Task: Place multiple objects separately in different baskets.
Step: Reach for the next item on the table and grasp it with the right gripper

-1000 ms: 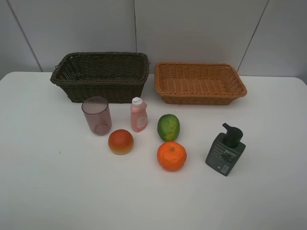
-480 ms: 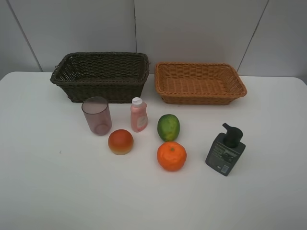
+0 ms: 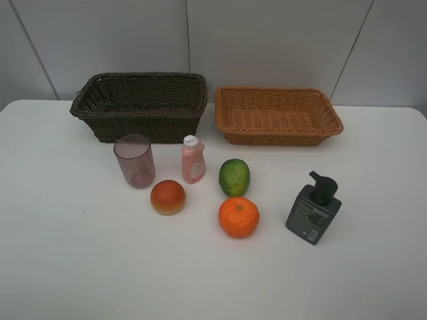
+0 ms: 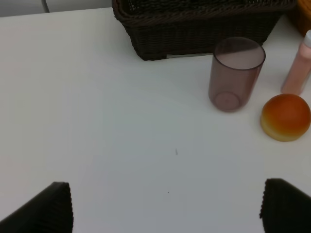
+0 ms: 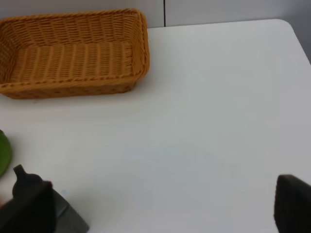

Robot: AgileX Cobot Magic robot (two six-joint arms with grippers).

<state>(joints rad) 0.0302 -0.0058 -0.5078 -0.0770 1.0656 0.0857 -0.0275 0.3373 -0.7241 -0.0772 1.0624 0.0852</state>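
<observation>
On the white table stand a mauve cup [image 3: 135, 161], a pink bottle [image 3: 193, 160], a green fruit [image 3: 234, 177], a red-orange fruit [image 3: 167, 197], an orange [image 3: 239, 217] and a dark grey pump bottle [image 3: 313, 211]. Behind them sit the dark brown basket [image 3: 140, 107] and the light orange-tan basket [image 3: 277, 115], both with nothing inside. Neither arm shows in the exterior high view. My left gripper [image 4: 165, 208] is open over bare table short of the cup [image 4: 236, 74] and the red-orange fruit [image 4: 285, 117]. My right gripper [image 5: 163, 206] is open beside the pump bottle [image 5: 22, 178].
The table [image 3: 60, 253] is white, with grey wall panels behind the baskets. The left wrist view catches the dark basket's front wall [image 4: 194, 34]. The right wrist view shows the tan basket [image 5: 73, 53] and the table's far right corner.
</observation>
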